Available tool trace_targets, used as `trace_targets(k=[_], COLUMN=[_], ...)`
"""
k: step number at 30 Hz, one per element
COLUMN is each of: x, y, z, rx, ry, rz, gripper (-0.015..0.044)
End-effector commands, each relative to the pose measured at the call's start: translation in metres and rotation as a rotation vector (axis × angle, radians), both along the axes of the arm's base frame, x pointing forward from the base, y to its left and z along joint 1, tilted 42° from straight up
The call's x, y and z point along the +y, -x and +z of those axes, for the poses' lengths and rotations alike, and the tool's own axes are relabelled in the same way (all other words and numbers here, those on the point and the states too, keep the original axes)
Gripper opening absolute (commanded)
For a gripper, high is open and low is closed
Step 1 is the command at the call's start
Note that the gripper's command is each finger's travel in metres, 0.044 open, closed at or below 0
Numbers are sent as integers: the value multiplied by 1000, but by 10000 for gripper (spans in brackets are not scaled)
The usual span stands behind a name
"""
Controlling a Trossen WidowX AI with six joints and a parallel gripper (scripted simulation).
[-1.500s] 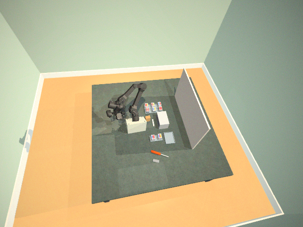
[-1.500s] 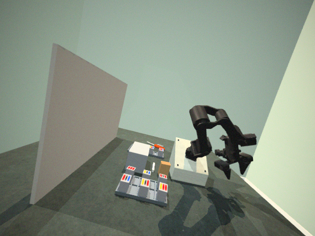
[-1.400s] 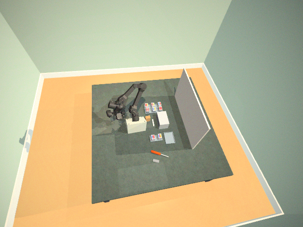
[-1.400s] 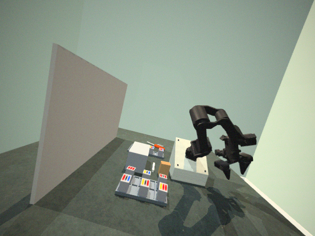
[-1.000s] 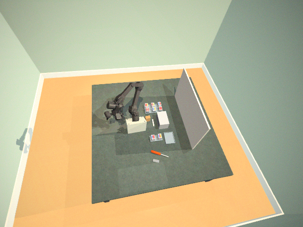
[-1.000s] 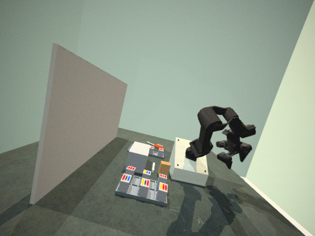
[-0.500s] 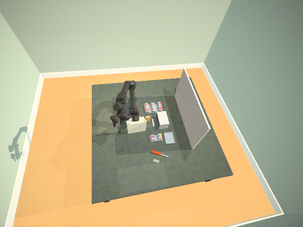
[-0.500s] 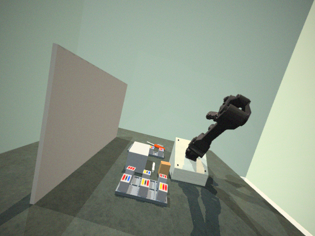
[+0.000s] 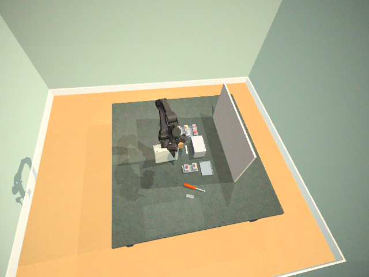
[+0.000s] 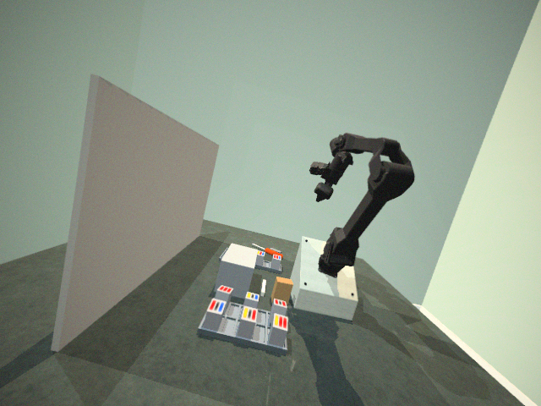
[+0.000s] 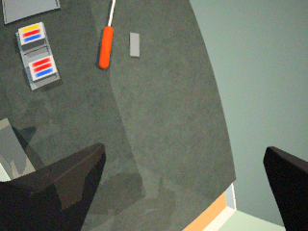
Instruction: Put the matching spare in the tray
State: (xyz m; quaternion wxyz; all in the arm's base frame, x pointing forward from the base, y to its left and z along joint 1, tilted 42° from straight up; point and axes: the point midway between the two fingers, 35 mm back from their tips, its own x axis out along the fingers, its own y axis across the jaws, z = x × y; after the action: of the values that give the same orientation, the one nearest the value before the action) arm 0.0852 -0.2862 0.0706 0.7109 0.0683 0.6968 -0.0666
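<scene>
The gripper [image 9: 173, 152] [image 10: 321, 197] [image 11: 188, 154] has its jaws wide apart with nothing between them, raised above the dark table [image 9: 172, 220] [image 10: 166, 371] [image 11: 168, 106]. Beyond the fingertips, the wrist view takes in the table's edge, with floor and wall past it; air surrounds the jaws in the exterior view, and the upright panel [image 9: 233, 131] [image 10: 139, 196] stands well apart, across the parts. Below are one pale pedestal [image 9: 161, 158] [image 10: 323, 306] [image 11: 13, 149], one orange block [image 9: 180, 145] [image 10: 282, 288], one white strip [image 9: 186, 149] [image 10: 263, 287] and one large grey box [image 9: 198, 146] [image 10: 236, 272]. Six stripe-coded spares stand in the larger rack [image 10: 237, 337]; two more occupy the smaller rack [image 9: 189, 171] [image 10: 267, 266] [image 11: 37, 53], towards the upper left of the wrist view, away from both fingertips. Just beside that pair lies one flat grey tray [image 9: 206, 168] [image 11: 31, 9], with no spare in it. One orange-handled screwdriver [image 9: 190, 186] [image 10: 274, 253] [image 11: 106, 48] lies near one small grey bar [image 9: 189, 195] [image 11: 135, 44]. I cannot tell which spare matches.
</scene>
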Motion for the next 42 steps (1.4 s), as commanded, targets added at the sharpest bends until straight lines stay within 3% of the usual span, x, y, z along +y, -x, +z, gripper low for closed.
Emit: trace_targets(k=[1,10,20,24,42], x=[10,84,225,275,277], y=[-56,-189,-285,-300,-301], z=[2,7,10,11,11], rx=[-66,-136,-53,5,8], ry=[-71,-318,-626,-712,-716], rz=[57,185,295,318,319], gripper=[440,440,440,440,440])
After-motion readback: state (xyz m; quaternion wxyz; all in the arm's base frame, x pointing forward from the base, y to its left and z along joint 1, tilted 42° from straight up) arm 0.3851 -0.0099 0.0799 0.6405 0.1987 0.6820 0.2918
